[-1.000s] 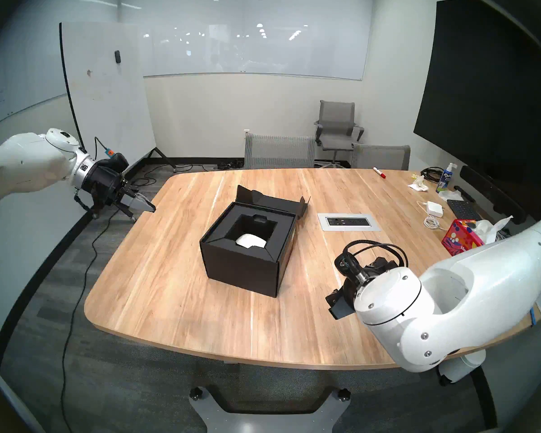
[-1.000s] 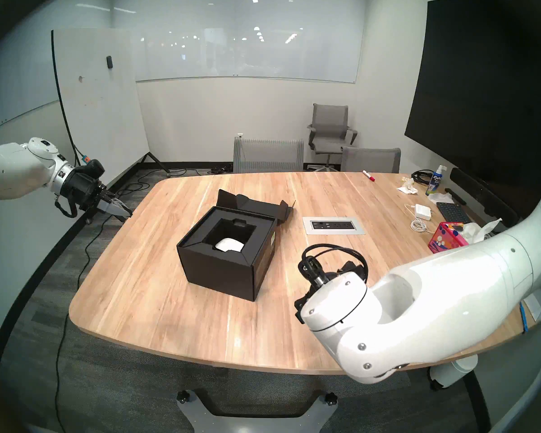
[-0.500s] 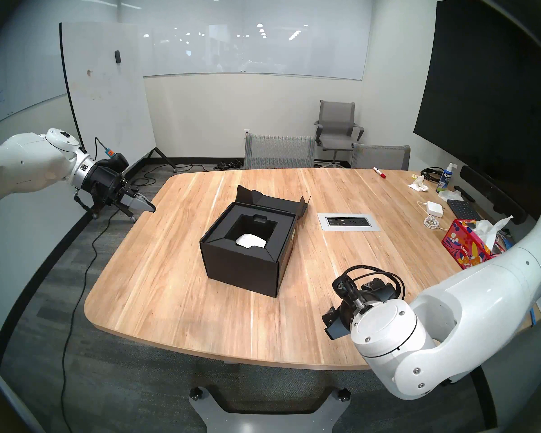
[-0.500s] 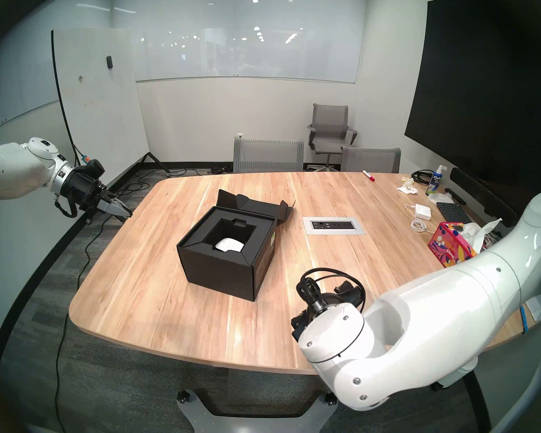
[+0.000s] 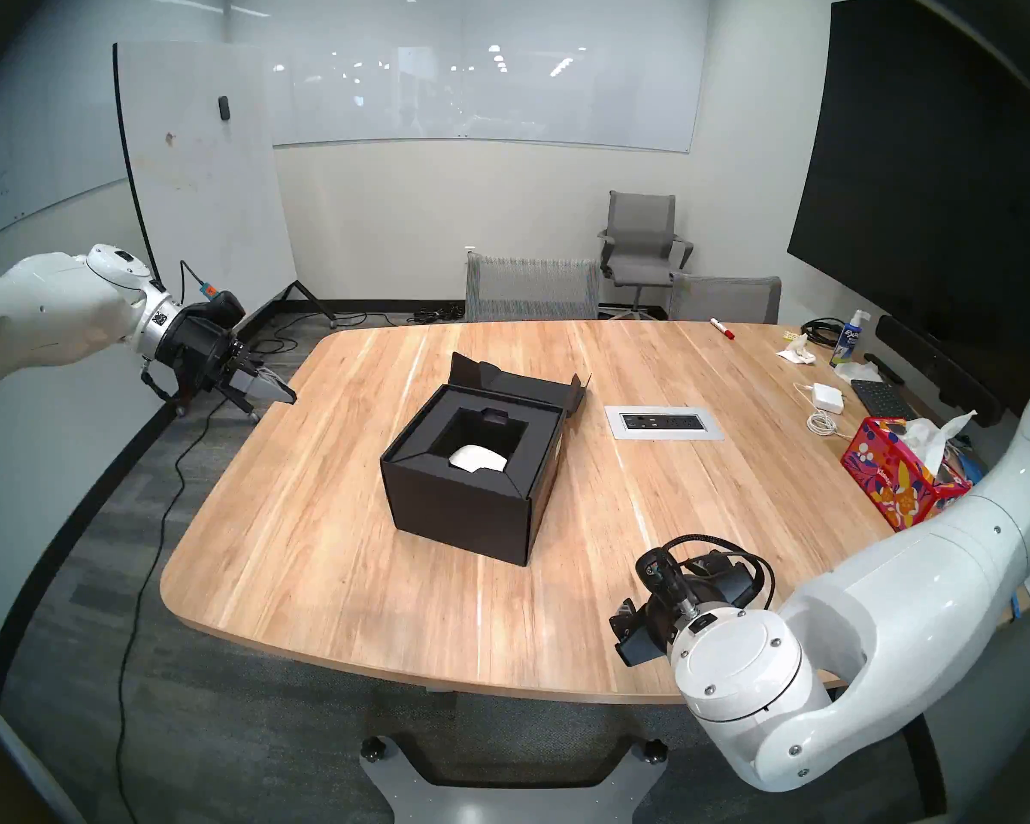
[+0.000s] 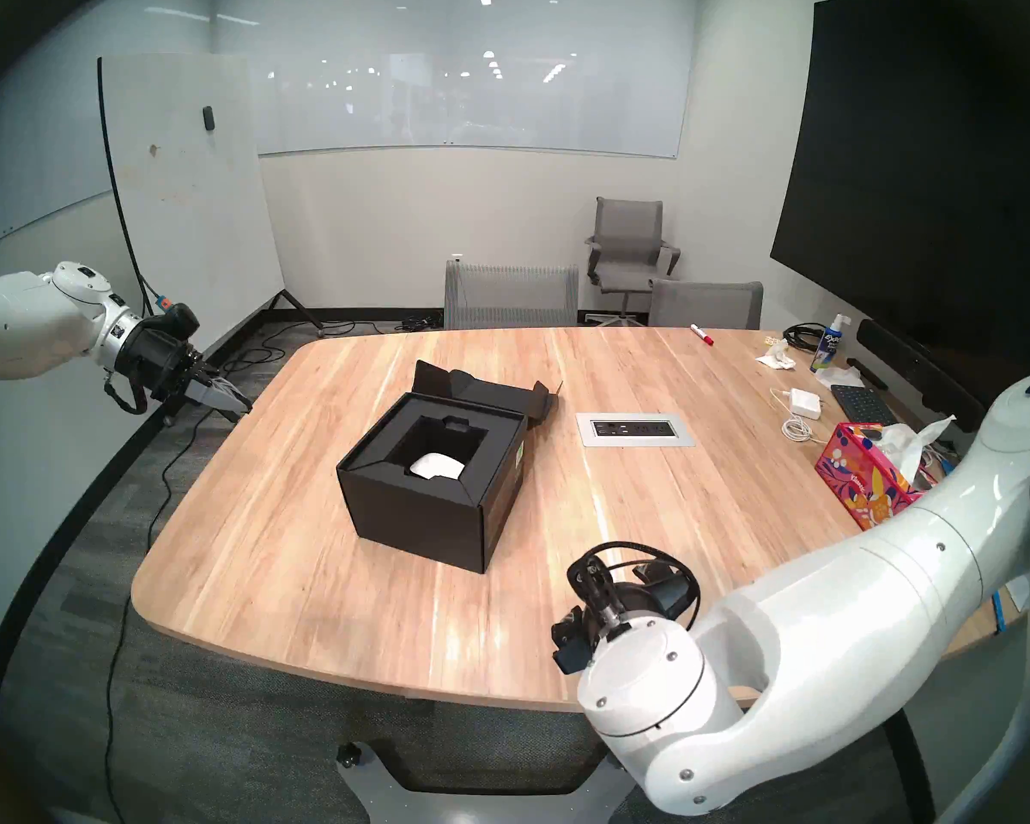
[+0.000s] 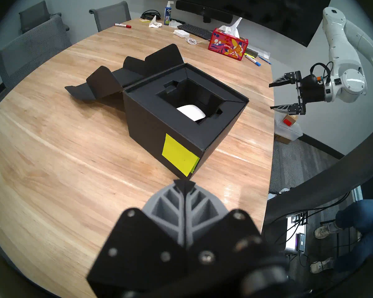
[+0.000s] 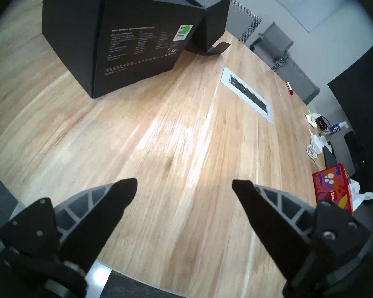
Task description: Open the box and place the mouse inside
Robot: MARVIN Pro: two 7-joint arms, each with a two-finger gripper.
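In the middle of the wooden surface [image 5: 334,567] sits the black box [image 5: 471,490], lid flap [image 5: 518,383] thrown open toward the far side and lying back on the wood. The white mouse [image 5: 478,458] is already inside, down in the dark hole of the box's black insert, a bit toward the near edge. A yellow-green sticky note [image 7: 179,154] is stuck on the box's side that faces the left arm.

The left gripper [image 5: 284,393] hangs in the air by the surface's left edge, well apart from the box, pointing down & toward it. Its jaws are pressed tight together w/ nothing between them.

The right gripper [image 8: 184,183] hangs over the near right part of the surface, near the front edge, apart from the box. Its jaws are spread wide & empty; only bare wood shows between them.

Far right on the surface: a red tissue box [image 5: 899,478], a white power adapter [image 5: 829,397] w/ cable, a spray bottle [image 5: 848,338], a red marker [image 5: 722,328]. A silver outlet panel [image 5: 664,422] is set in the wood right of the box.
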